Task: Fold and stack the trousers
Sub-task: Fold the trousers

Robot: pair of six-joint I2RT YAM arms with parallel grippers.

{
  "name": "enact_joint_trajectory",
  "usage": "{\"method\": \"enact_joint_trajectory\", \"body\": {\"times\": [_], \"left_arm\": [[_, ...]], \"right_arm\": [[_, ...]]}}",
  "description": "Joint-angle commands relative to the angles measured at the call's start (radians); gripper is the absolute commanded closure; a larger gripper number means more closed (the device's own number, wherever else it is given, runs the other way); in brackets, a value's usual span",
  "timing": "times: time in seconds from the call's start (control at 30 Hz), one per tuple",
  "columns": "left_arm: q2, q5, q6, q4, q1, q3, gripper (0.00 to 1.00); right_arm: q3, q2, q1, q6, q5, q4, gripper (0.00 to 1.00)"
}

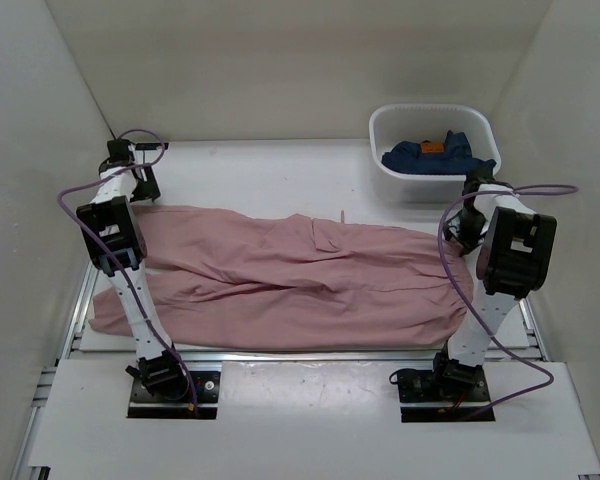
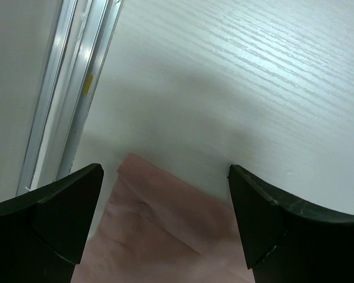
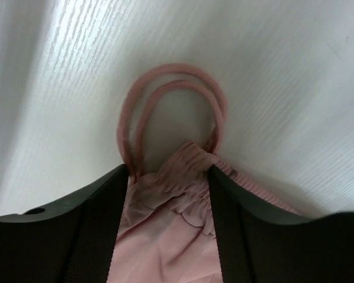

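Thin dusty-pink trousers (image 1: pixel 300 275) cover the wood-grain table (image 1: pixel 260 175) — the left gripper (image 2: pixel 165 177) gapes wide over one pointed corner. The right gripper (image 3: pixel 168 171) flanks the gathered waistband (image 3: pixel 186 156), with the drawstring (image 3: pixel 171 73) looped beyond; it does not grip yet.

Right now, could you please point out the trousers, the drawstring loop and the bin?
trousers (image 1: pixel 300 280), top view, middle of the fabric.
drawstring loop (image 3: pixel 172 69), right wrist view, top of the arc.
bin (image 1: pixel 435 190), top view, near wall.
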Motion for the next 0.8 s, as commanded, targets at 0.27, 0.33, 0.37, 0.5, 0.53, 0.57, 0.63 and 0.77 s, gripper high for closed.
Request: {"method": "enact_joint_trajectory", "body": {"times": [0.27,0.33,0.37,0.5,0.53,0.57,0.63,0.77], "left_arm": [[0.024,0.023,0.006,-0.140,-0.005,-0.077,0.86],[-0.027,0.013,0.006,-0.140,-0.005,-0.077,0.86],[-0.053,0.013,0.006,-0.140,-0.005,-0.086,0.86],[-0.282,0.035,0.006,-0.140,-0.005,-0.135,0.86],[-0.332,0.047,0.006,-0.140,-0.005,-0.163,0.86],[-0.382,0.067,0.006,-0.140,-0.005,-0.239,0.86],[-0.537,0.067,0.006,-0.140,-0.016,-0.328,0.86],[-0.761,0.040,0.006,-0.140,-0.053,-0.535,0.86]], "right_arm": [[-0.024,0.020,0.000,-0.030,0.025,-0.049,0.94],[-0.014,-0.005,0.000,-0.056,0.036,-0.058,1.00],[-0.014,-0.019,0.000,-0.067,0.036,-0.058,1.00],[-0.049,-0.172,0.009,-0.131,-0.001,-0.058,1.00],[-0.064,-0.206,0.009,-0.159,-0.010,-0.058,1.00],[-0.099,-0.274,0.009,-0.171,-0.010,-0.058,1.00],[-0.144,-0.351,0.009,-0.208,-0.010,-0.044,1.00],[-0.242,-0.580,0.009,-0.259,-0.019,0.015,1.00]]}}
